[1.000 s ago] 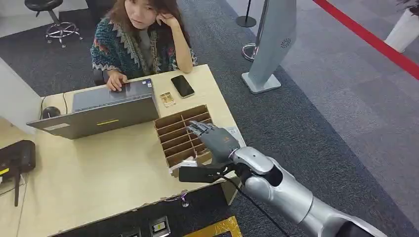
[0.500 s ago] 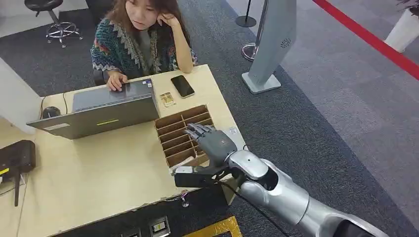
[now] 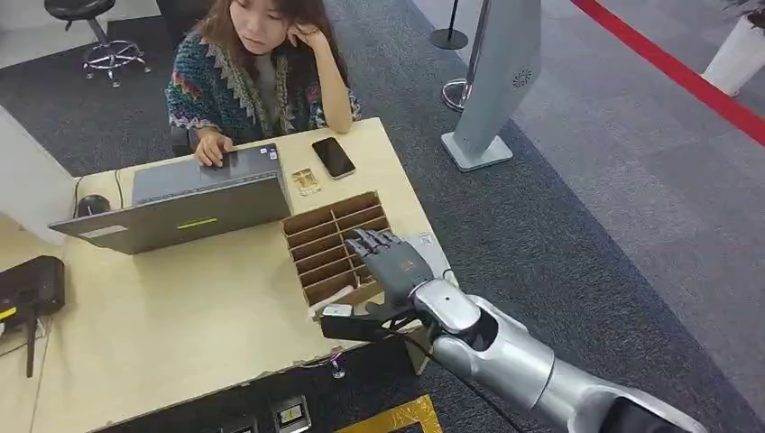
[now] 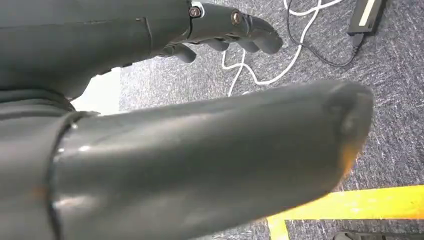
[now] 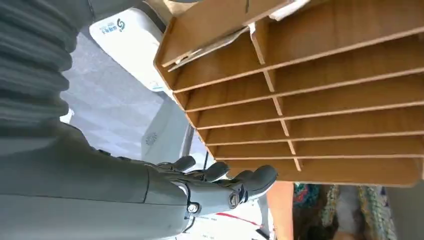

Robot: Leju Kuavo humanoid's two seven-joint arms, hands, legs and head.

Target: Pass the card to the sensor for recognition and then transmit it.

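I am reaching my right hand point(image 3: 394, 260) over the wooden rack point(image 3: 336, 244) of slots on the desk point(image 3: 180, 316), aiming to pick a card out of it. My fingers point(image 3: 365, 240) are lying fairly straight and a little apart, holding nothing, palm facing down over the rows nearest me. In the right wrist view my fingertips point(image 5: 260, 177) are hovering just off the rack's edge, not yet inside any slot.

The card point(image 5: 210, 47) I am after looks to be the thin pale slip lying in a slot at the rack's near end, back toward my wrist and not under my fingertips; I cannot tell from these views whether other slots hold cards too. To do this well, I judge I should be drawing the hand back until thumb and fingertips are sitting over that slot, then lowering slowly and pinching the card's exposed edge without pushing against the thin dividers, since the rack looks light and could slide.

My right forearm point(image 3: 505, 347) is coming in low from the desk's near corner, wrist bent slightly so the hand is lying flat above the rack. My left hand point(image 4: 220, 30) is hanging beside me over the carpet, fingers loosely curled and holding nothing.
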